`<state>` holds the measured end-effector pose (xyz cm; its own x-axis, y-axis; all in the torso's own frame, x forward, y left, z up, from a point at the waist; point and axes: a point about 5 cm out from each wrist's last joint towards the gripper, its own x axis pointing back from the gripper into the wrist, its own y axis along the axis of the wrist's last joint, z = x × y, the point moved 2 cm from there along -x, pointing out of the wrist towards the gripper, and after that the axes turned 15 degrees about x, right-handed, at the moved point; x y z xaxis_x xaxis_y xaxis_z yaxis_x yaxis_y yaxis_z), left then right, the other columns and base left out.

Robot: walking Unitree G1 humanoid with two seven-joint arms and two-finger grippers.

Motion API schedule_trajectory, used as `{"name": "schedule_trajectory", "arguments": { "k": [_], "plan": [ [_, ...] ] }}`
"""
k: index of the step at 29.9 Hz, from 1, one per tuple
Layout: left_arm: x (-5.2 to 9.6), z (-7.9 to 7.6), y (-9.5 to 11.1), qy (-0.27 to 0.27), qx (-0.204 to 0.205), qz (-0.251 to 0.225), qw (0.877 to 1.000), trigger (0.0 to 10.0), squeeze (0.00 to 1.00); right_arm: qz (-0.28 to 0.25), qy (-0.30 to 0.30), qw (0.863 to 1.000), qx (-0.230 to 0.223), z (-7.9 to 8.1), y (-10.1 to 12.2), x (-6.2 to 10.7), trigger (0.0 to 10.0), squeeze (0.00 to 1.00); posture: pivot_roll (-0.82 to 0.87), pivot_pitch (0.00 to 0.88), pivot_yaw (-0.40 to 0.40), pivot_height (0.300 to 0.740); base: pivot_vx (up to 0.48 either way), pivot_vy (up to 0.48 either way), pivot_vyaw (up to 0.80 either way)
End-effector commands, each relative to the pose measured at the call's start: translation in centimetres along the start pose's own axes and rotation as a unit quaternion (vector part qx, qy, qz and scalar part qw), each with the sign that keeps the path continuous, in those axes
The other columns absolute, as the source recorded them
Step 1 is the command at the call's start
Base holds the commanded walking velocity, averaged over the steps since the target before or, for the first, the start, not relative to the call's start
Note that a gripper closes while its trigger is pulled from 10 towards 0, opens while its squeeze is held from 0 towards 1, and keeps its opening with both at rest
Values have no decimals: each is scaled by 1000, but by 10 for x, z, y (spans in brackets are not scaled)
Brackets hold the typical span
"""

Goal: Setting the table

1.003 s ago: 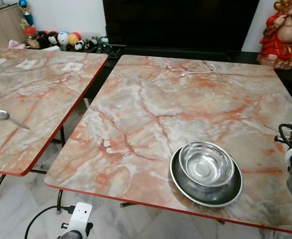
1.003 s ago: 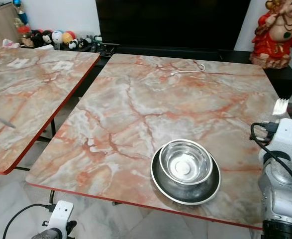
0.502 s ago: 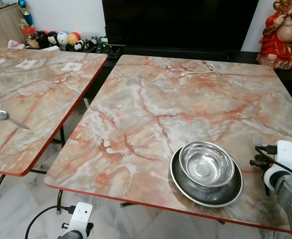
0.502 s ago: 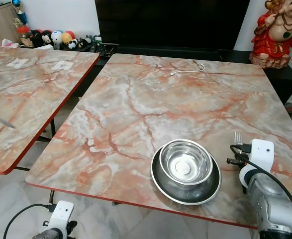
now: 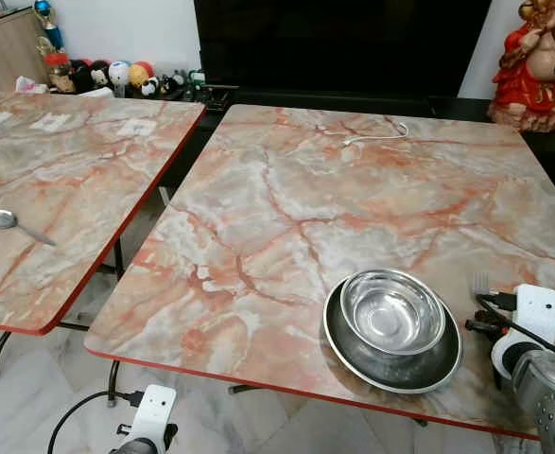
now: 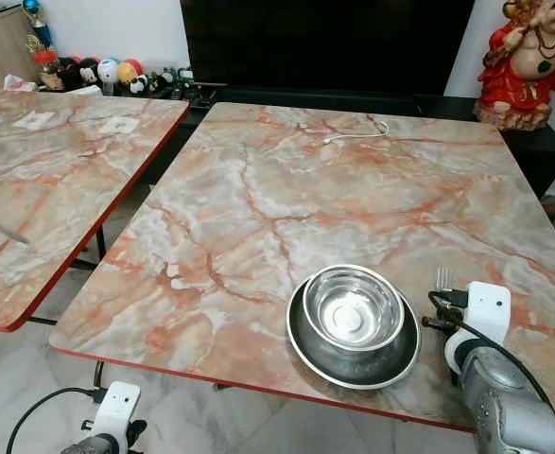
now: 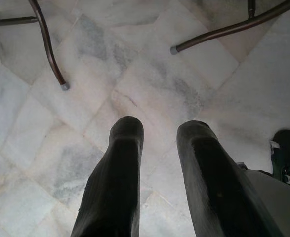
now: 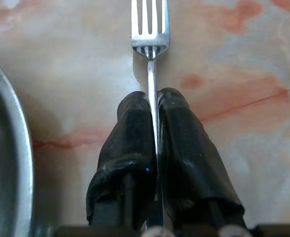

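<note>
The right pincer [image 8: 152,106] is pinched tight on the fork [image 8: 150,29], just beside the plate [image 5: 338,336] with the bowl [image 5: 392,310]. The fork looks almost down on the tabletop [image 5: 286,189]. Next: lower it and let go.

The robot's right arm reaches in low from the near right, its silver forearm ending in a white wrist block with black cables. The right gripper [image 8: 153,106] has its two long black fingers [image 8: 130,133] pressed together on the thin handle of a fork [image 8: 150,34], tines pointing away from the wrist. The left arm hangs idle at the robot's side. The left gripper [image 7: 159,131] points at the floor, its black fingers parted with a plain gap between them.
</note>
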<state>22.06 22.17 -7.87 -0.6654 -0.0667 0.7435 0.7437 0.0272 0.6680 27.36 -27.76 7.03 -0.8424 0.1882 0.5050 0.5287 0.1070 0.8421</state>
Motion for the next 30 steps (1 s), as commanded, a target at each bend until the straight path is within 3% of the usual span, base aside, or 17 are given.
{"name": "schedule_trajectory", "arguments": {
  "k": [1,30],
  "plan": [
    [2,3,-8,2,-3,18,1000,10000,0,-5,2,1000,4,2,3,2,10000,0,12,0,-13,740,0,0,0],
    [1,1,-7,3,-2,15,1000,10000,0,-9,28,999,28,21,2,1,10000,0,20,0,-16,740,0,0,0]
  ]
}}
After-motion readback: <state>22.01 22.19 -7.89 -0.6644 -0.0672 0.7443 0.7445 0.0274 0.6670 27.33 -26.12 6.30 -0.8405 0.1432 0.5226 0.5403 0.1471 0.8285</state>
